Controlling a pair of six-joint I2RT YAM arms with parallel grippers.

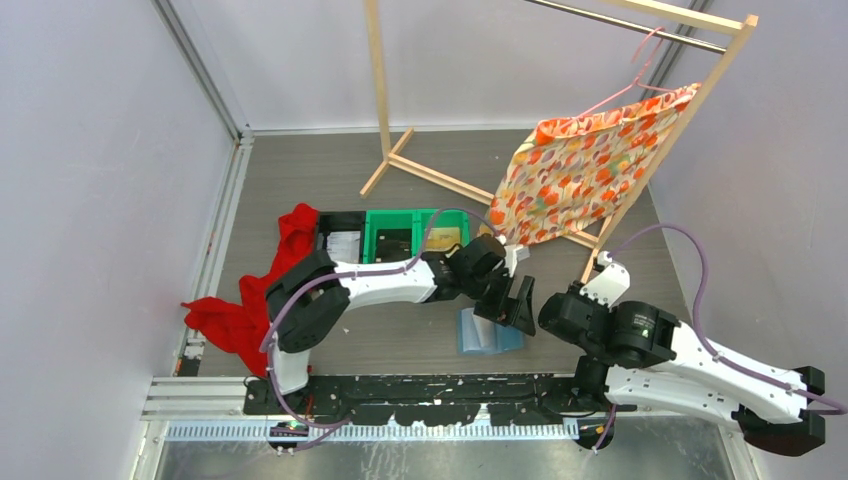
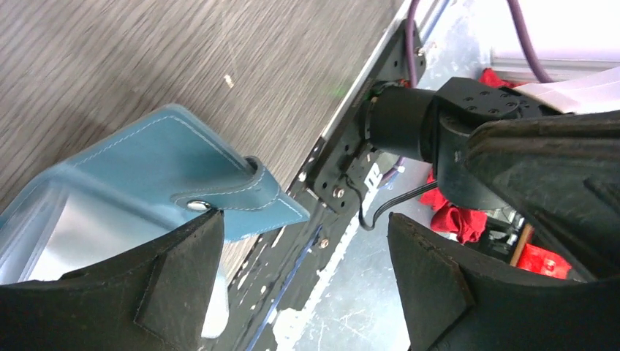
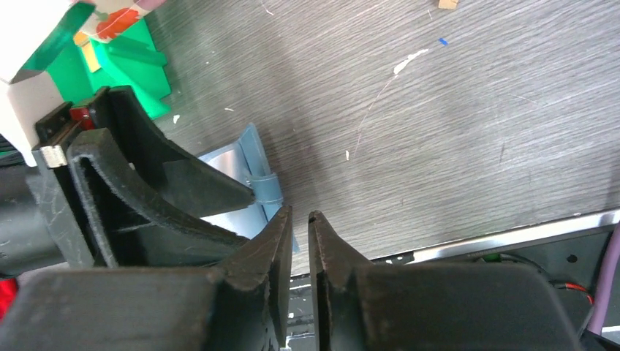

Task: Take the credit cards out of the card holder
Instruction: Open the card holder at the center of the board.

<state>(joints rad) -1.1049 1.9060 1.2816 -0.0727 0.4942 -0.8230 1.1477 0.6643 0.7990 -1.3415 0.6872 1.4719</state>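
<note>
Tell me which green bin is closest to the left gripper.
The right-hand green bin, at the row's end nearest the patterned cloth; the other green bin sits farther from the left gripper.

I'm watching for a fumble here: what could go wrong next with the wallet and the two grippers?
1. The card holder lies by the table's near edge; a nudge from the right gripper could slide it over.
2. Both grippers crowd over it; the left gripper, jaws wide, might bump the right one.
</note>
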